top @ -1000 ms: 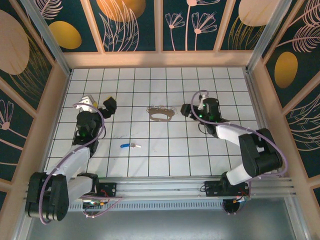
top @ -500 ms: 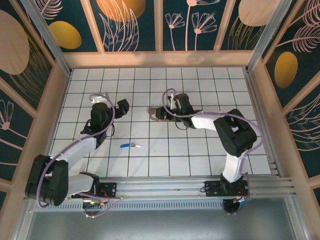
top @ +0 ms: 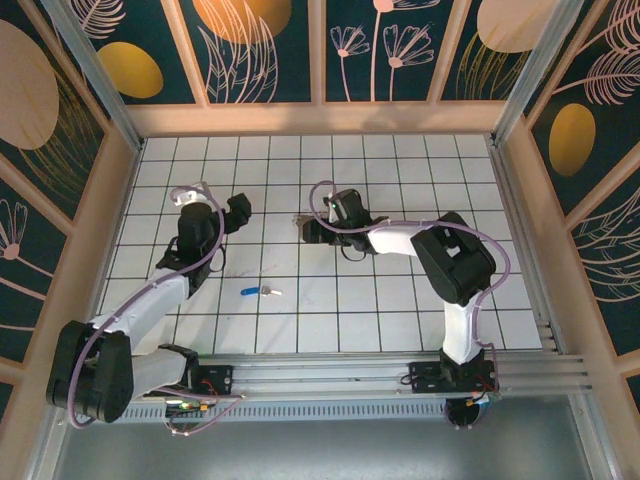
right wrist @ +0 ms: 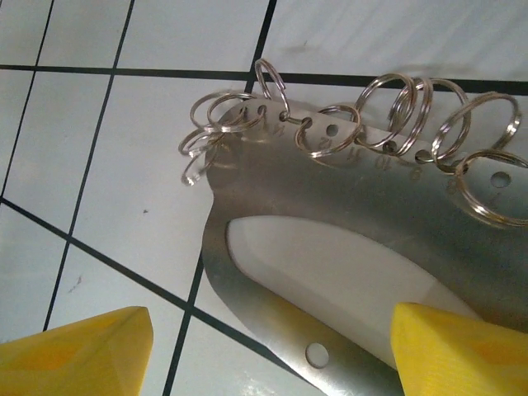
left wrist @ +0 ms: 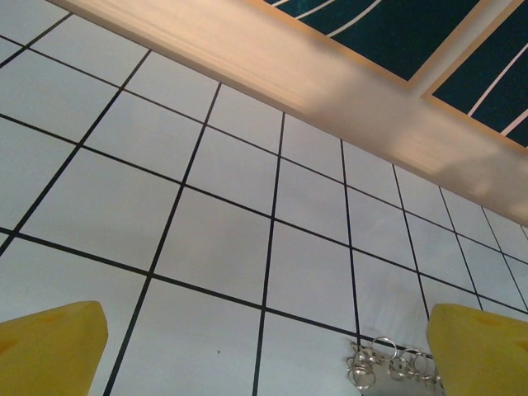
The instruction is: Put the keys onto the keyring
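- The right gripper (right wrist: 268,351) stands spread wide and pinches nothing; its two yellow fingertips (right wrist: 78,351) sit in the lower corners of the right wrist view, well apart
- Between them lies the keyring (right wrist: 330,198), a flat grey metal plate with an oval cut-out that shows white tile; thin split rings (right wrist: 396,107) are threaded in a row through small holes along its edge
- The fingertip at that view's left is over bare tile just beside the plate's edge; the one at the right overlaps the plate's end, and I cannot tell whether it touches the metal
- From above, the right gripper is low over the keyring near the middle of the white, black-gridded worktop (top: 400,300), and a sliver of the plate peeks out on its left side
- The left gripper (left wrist: 264,359) is spread to its full width and empty, with both yellow tips over plain tile; the cluster of rings shows just inside the tip at its view's right
- From above, the left gripper is left of the keyring and apart from it
- The key (top: 262,291), silver with a blue head, lies flat on the worktop nearer the arm bases, between the two arms; it is well apart from the keyring and touched by neither gripper
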### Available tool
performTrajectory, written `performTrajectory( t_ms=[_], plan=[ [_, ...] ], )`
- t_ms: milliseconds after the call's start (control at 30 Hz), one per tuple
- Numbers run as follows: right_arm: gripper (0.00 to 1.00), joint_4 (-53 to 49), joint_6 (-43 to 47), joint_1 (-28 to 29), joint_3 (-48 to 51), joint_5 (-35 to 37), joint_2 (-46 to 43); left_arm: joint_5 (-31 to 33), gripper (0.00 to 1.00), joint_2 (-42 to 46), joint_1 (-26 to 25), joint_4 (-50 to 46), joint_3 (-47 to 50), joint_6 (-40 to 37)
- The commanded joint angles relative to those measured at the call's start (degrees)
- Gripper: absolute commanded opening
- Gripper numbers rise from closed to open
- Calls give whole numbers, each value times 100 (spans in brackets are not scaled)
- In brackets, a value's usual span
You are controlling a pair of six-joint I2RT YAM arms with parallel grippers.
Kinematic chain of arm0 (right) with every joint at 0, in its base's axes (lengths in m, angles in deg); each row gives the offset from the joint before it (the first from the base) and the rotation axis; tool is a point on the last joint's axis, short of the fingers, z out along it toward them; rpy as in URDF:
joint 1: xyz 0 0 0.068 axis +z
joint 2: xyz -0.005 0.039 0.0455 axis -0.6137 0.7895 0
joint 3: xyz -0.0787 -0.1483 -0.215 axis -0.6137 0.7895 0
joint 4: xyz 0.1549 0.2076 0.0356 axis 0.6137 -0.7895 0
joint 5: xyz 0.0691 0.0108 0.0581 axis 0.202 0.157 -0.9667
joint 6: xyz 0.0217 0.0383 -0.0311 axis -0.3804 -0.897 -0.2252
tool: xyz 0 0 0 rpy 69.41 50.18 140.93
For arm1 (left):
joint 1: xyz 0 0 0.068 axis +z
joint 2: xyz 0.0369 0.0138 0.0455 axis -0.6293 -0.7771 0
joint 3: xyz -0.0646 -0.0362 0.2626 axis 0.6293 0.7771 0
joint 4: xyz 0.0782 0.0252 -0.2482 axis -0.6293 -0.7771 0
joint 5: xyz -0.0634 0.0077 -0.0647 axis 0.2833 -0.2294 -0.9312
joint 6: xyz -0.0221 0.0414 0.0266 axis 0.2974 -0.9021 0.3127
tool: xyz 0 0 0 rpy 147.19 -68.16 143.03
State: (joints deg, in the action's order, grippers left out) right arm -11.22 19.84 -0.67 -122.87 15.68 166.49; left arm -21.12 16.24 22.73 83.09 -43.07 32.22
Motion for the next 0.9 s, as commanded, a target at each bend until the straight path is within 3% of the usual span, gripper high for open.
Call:
performTrajectory(
  t_ms=[0, 167, 600, 867],
  plan=[
    [77, -386, 163, 90, -252, 261, 180, 301, 99, 203, -19, -319, -137, 82],
    [75, -715, 184, 220, -436, 359, 350, 218, 99, 435, -17, -610, -243, 258],
    [74, -705, -247, 860, -404, -5, 280, -963, 99, 725, -25, -233, -169, 146],
    [75, -868, -29, 802, -309, 225, -949, -1434, 98, 799, -20, -60, -36, 180]
  ],
)
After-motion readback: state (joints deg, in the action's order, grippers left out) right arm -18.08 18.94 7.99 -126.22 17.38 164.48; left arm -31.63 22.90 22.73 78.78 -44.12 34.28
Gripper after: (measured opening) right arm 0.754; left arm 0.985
